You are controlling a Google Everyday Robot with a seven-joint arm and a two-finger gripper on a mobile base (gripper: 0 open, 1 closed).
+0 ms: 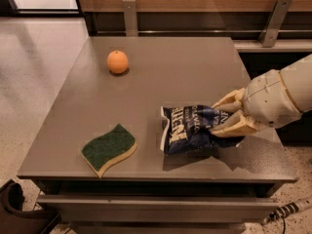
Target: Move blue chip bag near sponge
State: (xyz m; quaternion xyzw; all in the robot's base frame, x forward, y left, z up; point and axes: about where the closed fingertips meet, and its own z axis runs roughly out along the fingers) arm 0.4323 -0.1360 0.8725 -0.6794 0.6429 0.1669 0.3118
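Observation:
The blue chip bag, dark navy foil with white lettering, is held just above the grey table near its front edge. My gripper comes in from the right and is shut on the bag's right end. The sponge, green on top with a pale yellow base, lies flat at the front left, a short gap to the left of the bag.
A round orange fruit sits at the back left of the table. A wooden wall with metal brackets runs behind the table. The floor lies to the left, and a cable hangs at the lower right.

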